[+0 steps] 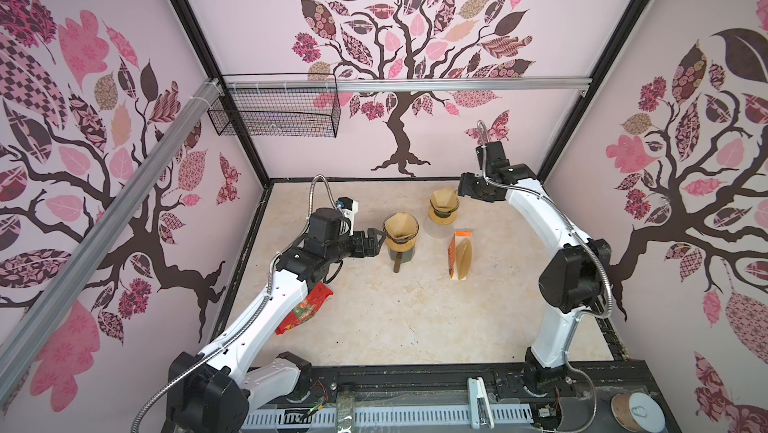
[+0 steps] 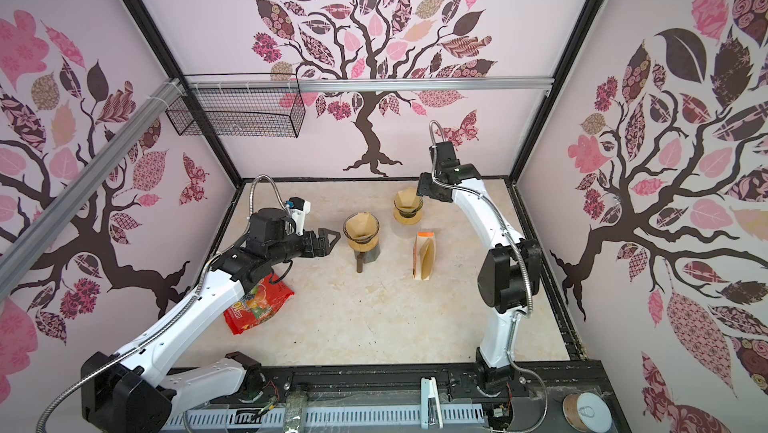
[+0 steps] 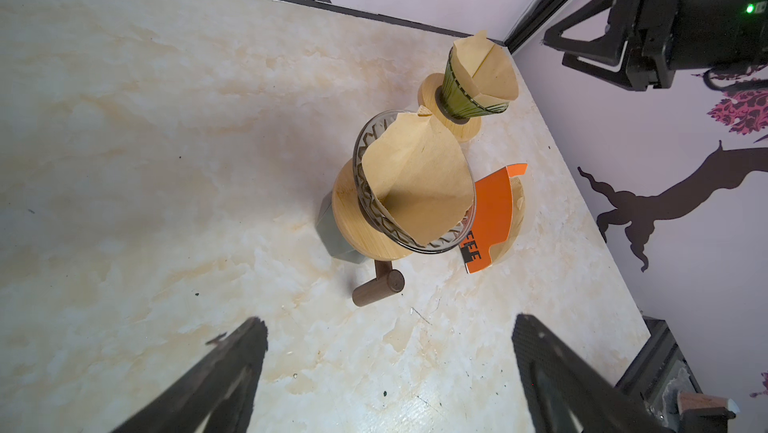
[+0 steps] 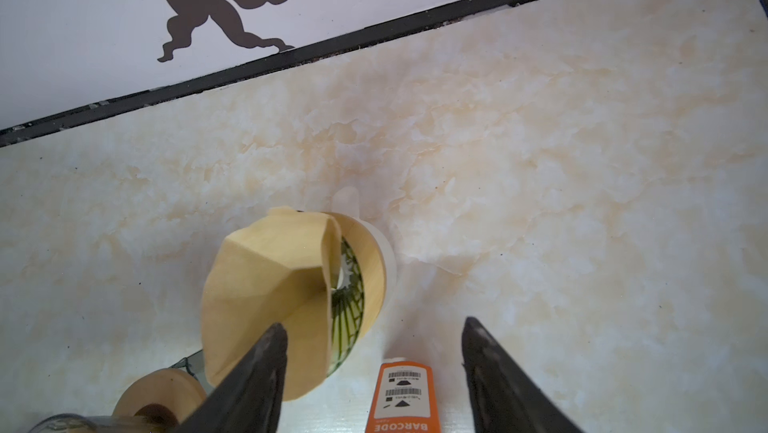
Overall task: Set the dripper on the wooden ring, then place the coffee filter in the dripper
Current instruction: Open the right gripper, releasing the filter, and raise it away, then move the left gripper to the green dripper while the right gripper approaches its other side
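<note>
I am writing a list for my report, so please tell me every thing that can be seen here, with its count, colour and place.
Clear dripper: 1, glass, wooden collar, mid table, on grey pot.
Green dripper: 1, wooden collar, behind the clear one.
Filters: 2, tan, one in each dripper.
Filter pack: 1, orange, right of clear dripper.
Snack bag: 1, red, under left arm.
Wire basket: 1, black, on back rail.
Tin can: 1, white lid, front right corner.
Table: 1, cream marble.
Left arm: 1, white and black, jaws open beside clear dripper.
Right arm: 1, white and black, jaws open by green dripper.
</note>
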`<action>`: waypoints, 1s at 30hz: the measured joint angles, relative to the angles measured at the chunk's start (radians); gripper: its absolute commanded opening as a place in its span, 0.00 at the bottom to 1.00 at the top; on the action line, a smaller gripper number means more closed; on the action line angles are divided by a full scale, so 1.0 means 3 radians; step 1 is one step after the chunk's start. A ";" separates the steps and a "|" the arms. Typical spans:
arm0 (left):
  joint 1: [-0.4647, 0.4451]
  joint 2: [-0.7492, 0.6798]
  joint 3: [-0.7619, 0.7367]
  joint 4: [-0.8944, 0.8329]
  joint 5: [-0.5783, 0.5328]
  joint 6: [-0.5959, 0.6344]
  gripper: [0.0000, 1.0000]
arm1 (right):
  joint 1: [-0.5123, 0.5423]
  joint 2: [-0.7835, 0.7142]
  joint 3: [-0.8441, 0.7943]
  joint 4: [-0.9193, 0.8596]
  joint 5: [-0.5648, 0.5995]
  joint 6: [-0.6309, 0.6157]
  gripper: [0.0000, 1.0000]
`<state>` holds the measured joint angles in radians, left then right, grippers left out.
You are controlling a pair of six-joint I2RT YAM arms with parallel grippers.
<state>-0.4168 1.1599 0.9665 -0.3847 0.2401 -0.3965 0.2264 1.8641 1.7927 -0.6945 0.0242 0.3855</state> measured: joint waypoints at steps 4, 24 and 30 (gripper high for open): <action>0.0003 0.0034 0.0006 0.0004 0.0015 -0.0066 0.96 | -0.0122 -0.0184 -0.0488 0.0495 -0.0221 0.0197 0.82; 0.0234 0.0618 0.0727 0.0389 0.0084 -0.0848 0.97 | -0.0387 -0.0652 -0.1626 0.1823 -0.1055 0.0787 1.00; 0.0234 0.1397 0.1569 0.0320 0.0453 -0.0848 0.92 | -0.0416 -0.0750 -0.1850 0.1946 -0.1080 0.0802 1.00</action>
<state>-0.3466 1.5791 1.4372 -0.2886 0.3759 -0.6510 0.1017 1.6390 1.2377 -0.1108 -0.2996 0.6262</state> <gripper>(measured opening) 0.950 0.999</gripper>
